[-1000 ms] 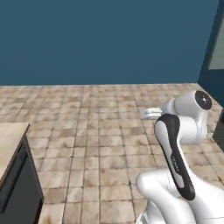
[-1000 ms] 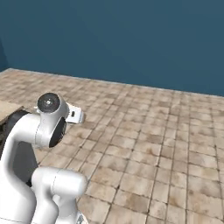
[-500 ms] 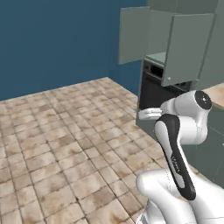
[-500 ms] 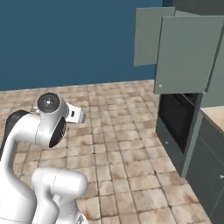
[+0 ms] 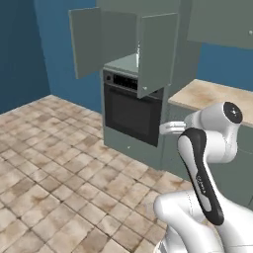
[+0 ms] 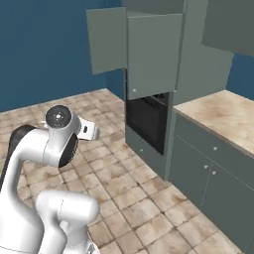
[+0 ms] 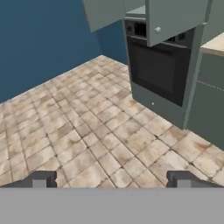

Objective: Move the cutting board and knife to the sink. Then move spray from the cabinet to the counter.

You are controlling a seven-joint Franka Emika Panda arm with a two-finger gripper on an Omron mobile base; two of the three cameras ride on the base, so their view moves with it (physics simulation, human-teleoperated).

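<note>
Gripper [image 7: 112,180] with its two tips wide apart, nothing between them, touching nothing, above the tiled floor [image 7: 87,131], cabinet [image 5: 133,74] with both doors swung open over the black oven [image 5: 131,111], a pale thin shape inside, perhaps the spray [image 5: 138,49], counter [image 6: 223,116] to the right of it.

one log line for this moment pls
phase: facing cabinet | doors: open | gripper: open, empty | spray: not made out | counter: right of oven
</note>
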